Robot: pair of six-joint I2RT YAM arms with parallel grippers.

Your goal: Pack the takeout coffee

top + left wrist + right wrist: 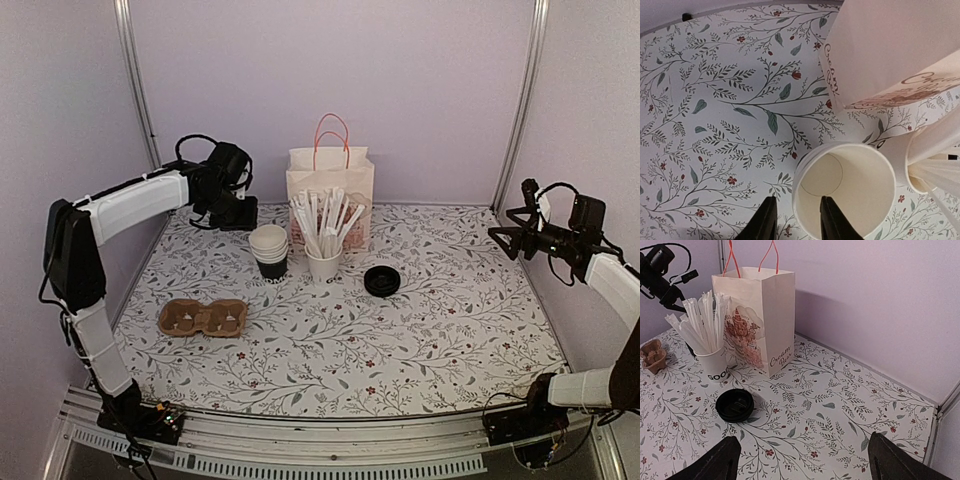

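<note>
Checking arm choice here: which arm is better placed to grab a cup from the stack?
Left, probably. The left gripper is open right at the cup stack, whose top rim looms in its wrist view. The right gripper is open too, but off at the right edge, nearer the black lid than the cups.
</note>
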